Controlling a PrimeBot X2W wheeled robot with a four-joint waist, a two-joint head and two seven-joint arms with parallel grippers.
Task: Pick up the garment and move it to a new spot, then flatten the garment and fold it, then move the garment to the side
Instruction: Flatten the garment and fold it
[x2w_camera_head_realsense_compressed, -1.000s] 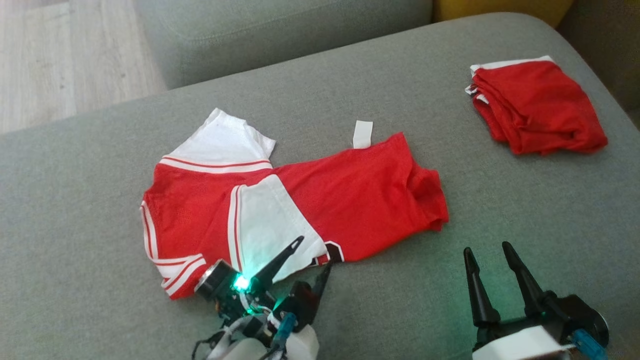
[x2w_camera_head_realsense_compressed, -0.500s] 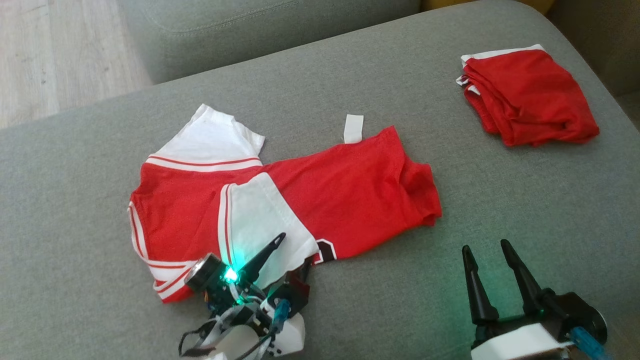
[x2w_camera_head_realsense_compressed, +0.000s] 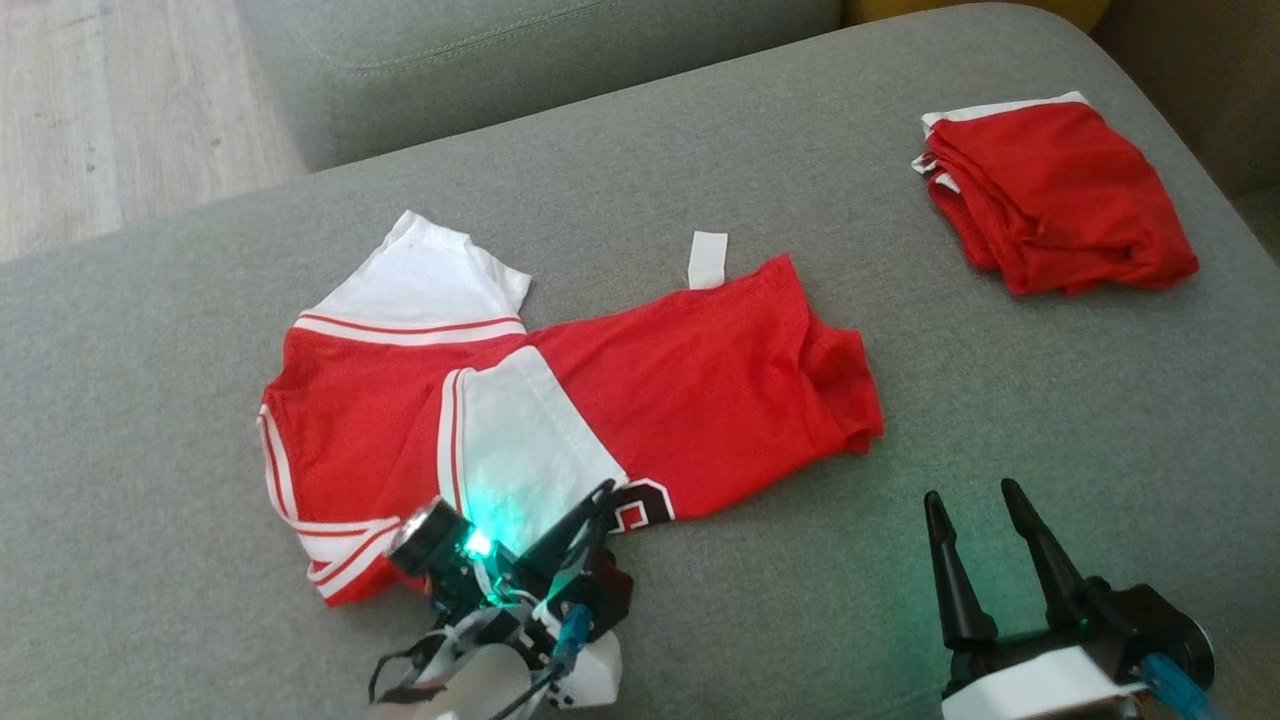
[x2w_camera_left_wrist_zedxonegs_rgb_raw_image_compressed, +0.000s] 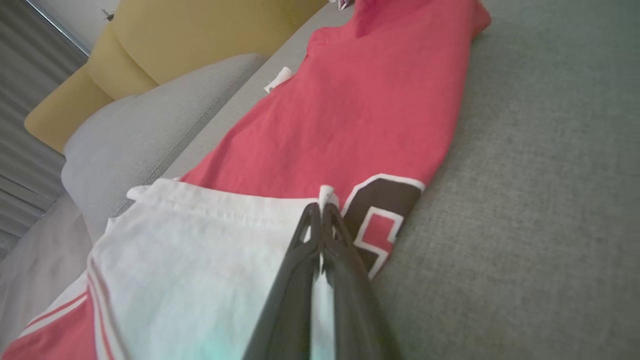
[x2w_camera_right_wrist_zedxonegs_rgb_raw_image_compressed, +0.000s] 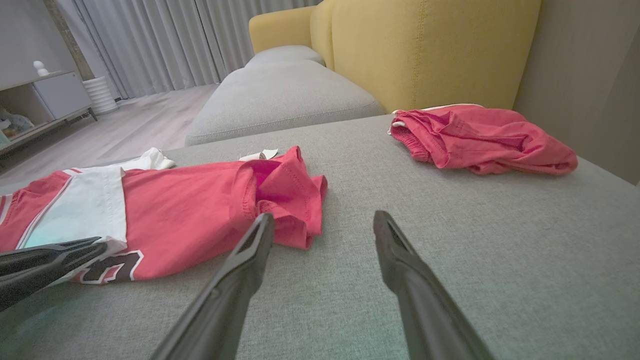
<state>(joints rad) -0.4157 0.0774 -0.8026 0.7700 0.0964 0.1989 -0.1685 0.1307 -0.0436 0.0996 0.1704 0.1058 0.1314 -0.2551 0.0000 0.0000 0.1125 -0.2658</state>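
Observation:
A red and white garment (x2w_camera_head_realsense_compressed: 700, 390) lies crumpled across the grey sofa seat (x2w_camera_head_realsense_compressed: 1000, 400); in the left wrist view the garment (x2w_camera_left_wrist_zedxonegs_rgb_raw_image_compressed: 350, 115) stretches away from the fingers. My left gripper (x2w_camera_head_realsense_compressed: 603, 492) sits at its near edge, shut on the corner of the white sleeve panel beside the black number patch. White fabric is pinched between the tips of the left gripper (x2w_camera_left_wrist_zedxonegs_rgb_raw_image_compressed: 322, 207). To the right, my right gripper (x2w_camera_head_realsense_compressed: 970, 495) hovers open over bare cushion, a little short of the garment's (x2w_camera_right_wrist_zedxonegs_rgb_raw_image_compressed: 190, 210) bunched red end, and the right gripper (x2w_camera_right_wrist_zedxonegs_rgb_raw_image_compressed: 324, 217) holds nothing.
A second red garment (x2w_camera_head_realsense_compressed: 1060, 200) lies folded at the far right of the seat. A white tag (x2w_camera_head_realsense_compressed: 708, 258) sticks out from the garment's far edge. Another grey cushion (x2w_camera_head_realsense_compressed: 520, 60) stands behind, a yellow sofa (x2w_camera_right_wrist_zedxonegs_rgb_raw_image_compressed: 425, 45) further back, wood floor (x2w_camera_head_realsense_compressed: 120, 110) at far left.
My left gripper's fingers have shut on the white sleeve corner after standing open over it. The right gripper has stayed put. The camera shifted slightly early on.

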